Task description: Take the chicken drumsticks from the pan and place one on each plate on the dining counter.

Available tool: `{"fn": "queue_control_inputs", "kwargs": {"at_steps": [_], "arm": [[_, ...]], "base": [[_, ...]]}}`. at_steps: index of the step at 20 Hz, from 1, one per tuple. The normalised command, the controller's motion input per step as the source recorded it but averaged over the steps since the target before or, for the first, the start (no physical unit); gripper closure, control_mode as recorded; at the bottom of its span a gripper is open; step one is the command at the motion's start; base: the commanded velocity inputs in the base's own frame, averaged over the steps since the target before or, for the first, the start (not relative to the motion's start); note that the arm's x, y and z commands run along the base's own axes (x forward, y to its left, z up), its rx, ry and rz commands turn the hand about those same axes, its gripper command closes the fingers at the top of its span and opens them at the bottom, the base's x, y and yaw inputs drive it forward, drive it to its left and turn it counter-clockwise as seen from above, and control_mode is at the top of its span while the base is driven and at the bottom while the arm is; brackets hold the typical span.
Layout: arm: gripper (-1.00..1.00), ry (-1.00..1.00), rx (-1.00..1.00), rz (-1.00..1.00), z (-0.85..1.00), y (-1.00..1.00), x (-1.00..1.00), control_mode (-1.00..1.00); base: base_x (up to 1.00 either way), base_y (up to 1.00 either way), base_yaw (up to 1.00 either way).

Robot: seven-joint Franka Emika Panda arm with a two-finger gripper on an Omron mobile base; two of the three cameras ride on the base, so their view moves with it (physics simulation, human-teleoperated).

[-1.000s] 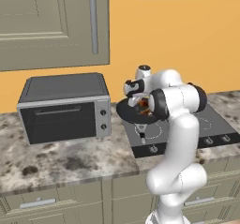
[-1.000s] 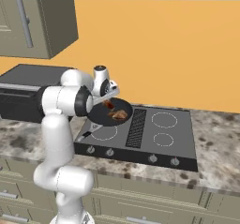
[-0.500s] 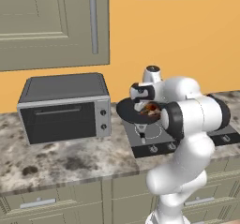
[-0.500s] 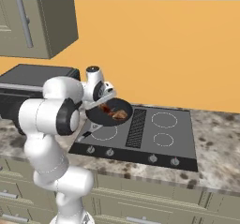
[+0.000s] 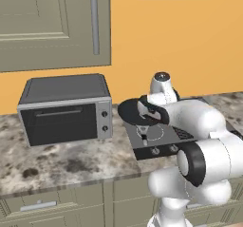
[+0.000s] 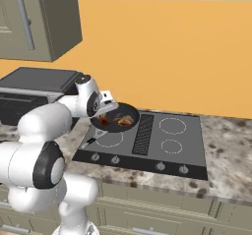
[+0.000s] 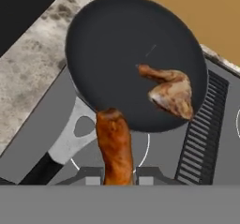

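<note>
**One drumstick gripped, a wing in pan**

Gripper [image 7: 119, 177] fingers clenched on a drumstick [image 7: 115, 148], which rises from between them. Beyond the tips, the pan [image 7: 117, 45] holds a chicken wing [image 7: 171, 92] near its far-right rim. Past the pan: speckled counter [image 7: 33, 73] and orange wall [image 7: 197, 7].

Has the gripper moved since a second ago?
Yes. The gripper, shut on one chicken drumstick, has drawn back toward the robot's base, while the pan stayed put.
</note>
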Motion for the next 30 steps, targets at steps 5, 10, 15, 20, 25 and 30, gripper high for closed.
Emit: {"fn": "queue_control_inputs", "kwargs": {"at_steps": [5, 10, 15, 20, 25, 30], "arm": [[1.00, -0.02, 0.10, -0.29, 0.43, 0.00, -0.65, -1.00], [1.00, -0.03, 0.21, -0.09, 0.44, 0.00, -0.79, -1.00], [1.00, -0.03, 0.12, 0.00, 0.27, 0.01, -0.65, -1.00], [1.00, -0.04, 0.01, 0.00, 0.04, 0.00, -0.18, -1.00], [1.00, 0.00, 0.00, 0.00, 0.00, 0.00, 0.00, 1.00], [1.00, 0.00, 0.00, 0.00, 0.00, 0.00, 0.00, 1.00]], "base": [[0.00, 0.00, 0.00], [0.00, 0.00, 0.00], [0.00, 0.00, 0.00], [0.00, 0.00, 0.00], [-0.40, 0.00, -0.28], [0.00, 0.15, -1.00]]}}
